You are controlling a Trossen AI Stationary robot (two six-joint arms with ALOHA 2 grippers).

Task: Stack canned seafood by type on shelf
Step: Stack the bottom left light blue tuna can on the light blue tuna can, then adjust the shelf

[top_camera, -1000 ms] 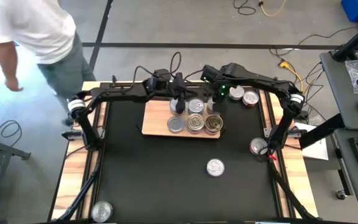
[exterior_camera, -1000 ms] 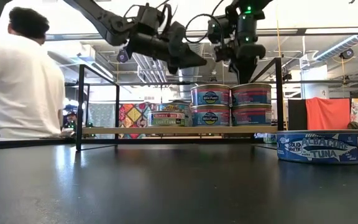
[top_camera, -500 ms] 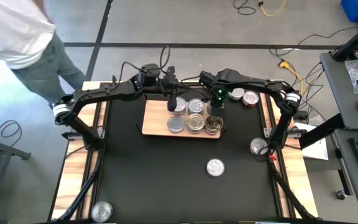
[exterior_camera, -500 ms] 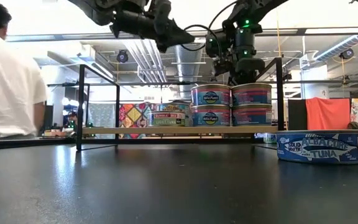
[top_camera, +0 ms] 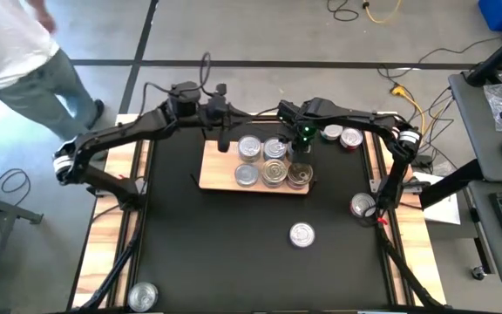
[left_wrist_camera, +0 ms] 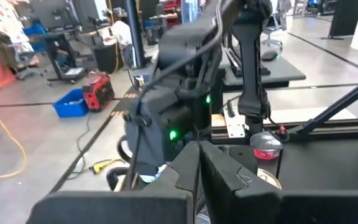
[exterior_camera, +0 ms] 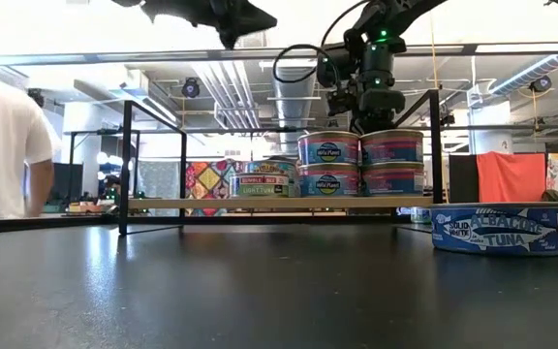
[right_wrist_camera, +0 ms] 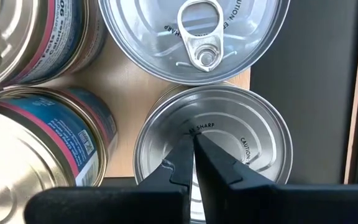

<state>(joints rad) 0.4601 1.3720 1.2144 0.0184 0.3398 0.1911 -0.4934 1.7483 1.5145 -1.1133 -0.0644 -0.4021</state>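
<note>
Your right pincer is pressed together just above the silver can at the shelf edge, so lift clear before fetching a loose tin from the tabletop. The left pincer, also together, hangs high beside the shelf; labels beneath your fingers stay hidden.

cans: silver tops, blue-pink labels | shelf: light wood | mat: black

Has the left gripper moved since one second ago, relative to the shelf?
Yes. The left gripper, shut, has drawn back off the shelf toward its left edge, away from the cans.
</note>
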